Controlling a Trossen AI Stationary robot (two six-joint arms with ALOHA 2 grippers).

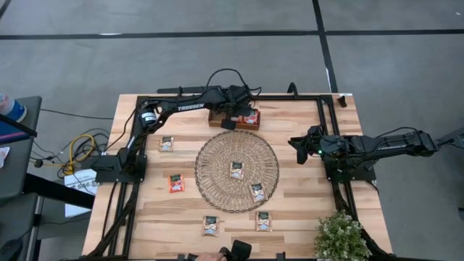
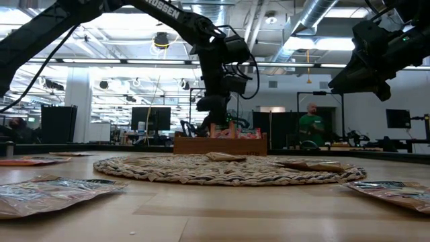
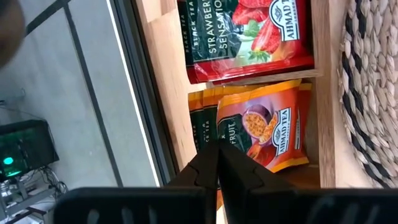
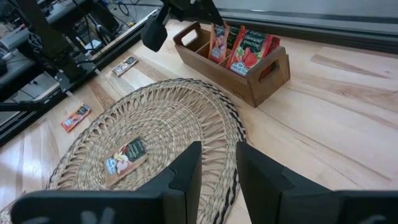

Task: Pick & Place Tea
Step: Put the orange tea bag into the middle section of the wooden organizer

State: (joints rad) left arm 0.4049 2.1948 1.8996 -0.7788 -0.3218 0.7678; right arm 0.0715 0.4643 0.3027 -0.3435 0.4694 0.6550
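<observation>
Tea sachets lie flat: two on the round woven mat (image 1: pixel 236 170) (image 1: pixel 257 192), others on the table (image 1: pixel 167 143) (image 1: pixel 176 183) (image 1: pixel 211 225) (image 1: pixel 263 220). More stand on edge in the wooden divided tray (image 1: pixel 233 117) at the far edge: red strawberry ones (image 3: pixel 249 37) in one compartment, orange ones (image 3: pixel 267 124) in the one beside it. My left gripper (image 3: pixel 217 163) is shut, slanting down over the orange sachets. My right gripper (image 4: pixel 217 165) waits open at the table's right, above the mat's edge, with nothing between its fingers. My left gripper has its shut fingertips (image 3: pixel 208 158) at the green top edges of the orange sachets (image 3: pixel 202 134) in the tray, coming from above at a slant. I cannot tell whether they touch a sachet or hold one.
The round woven mat (image 1: pixel 217 156) fills the table's middle. A potted plant (image 1: pixel 339 235) stands at the near right corner. A person's hand (image 1: pixel 210 255) and a dark object (image 1: pixel 240 249) show at the near edge. Black frame rails (image 1: pixel 330 130) run along the table's sides.
</observation>
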